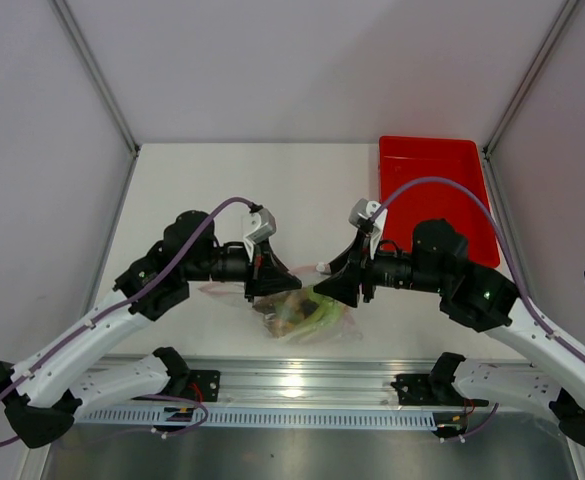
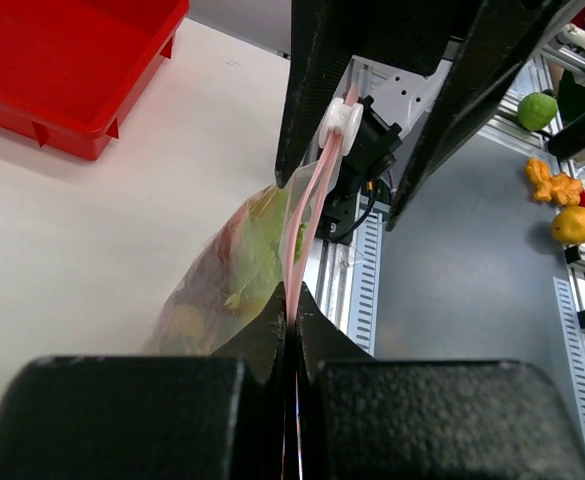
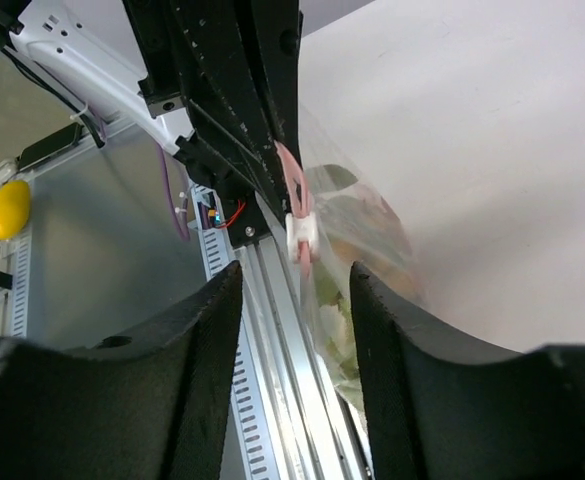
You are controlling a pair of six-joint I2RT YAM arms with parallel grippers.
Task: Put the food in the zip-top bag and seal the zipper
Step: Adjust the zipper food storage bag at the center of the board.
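Left fingers (image 2: 257,345) are pressed tight together on the pink zipper (image 2: 302,220), pinching the strip partway along! Right fingers (image 3: 207,340) stand apart, and the white slider (image 3: 301,235) sits in line with the gap, just ahead of their tips. The zip-top bag (image 1: 307,312) is at the desk's (image 1: 202,190) near edge between both arms, with the food (image 2: 237,265) showing green and yellow inside it.

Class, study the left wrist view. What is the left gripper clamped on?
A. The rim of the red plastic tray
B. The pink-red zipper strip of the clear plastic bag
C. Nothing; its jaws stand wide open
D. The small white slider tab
B: the left gripper is shut on the pink-red zipper strip of the clear plastic bag, with the small white slider tab farther along the strip.
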